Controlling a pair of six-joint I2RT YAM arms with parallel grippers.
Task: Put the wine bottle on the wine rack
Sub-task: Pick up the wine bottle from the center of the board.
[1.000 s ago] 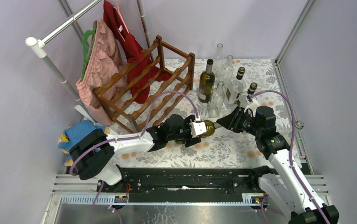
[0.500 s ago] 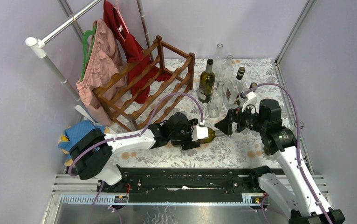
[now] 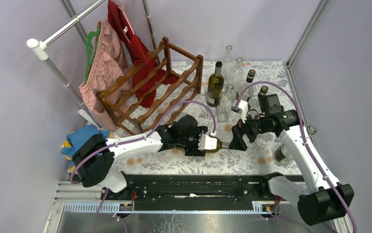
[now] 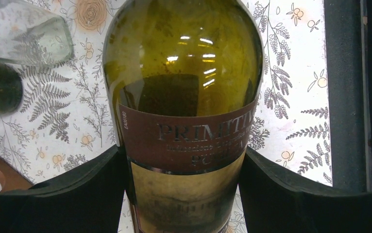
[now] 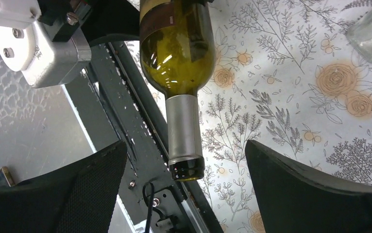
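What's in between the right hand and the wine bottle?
Nothing. In the right wrist view the wine bottle's neck sits between the right hand's open fingers, with bare gaps on either side.

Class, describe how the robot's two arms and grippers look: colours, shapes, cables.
The left arm and right arm have white links, black joints and looping purple cables. The left gripper and right gripper have broad, curved black fingers; a white housing sits behind the left one.
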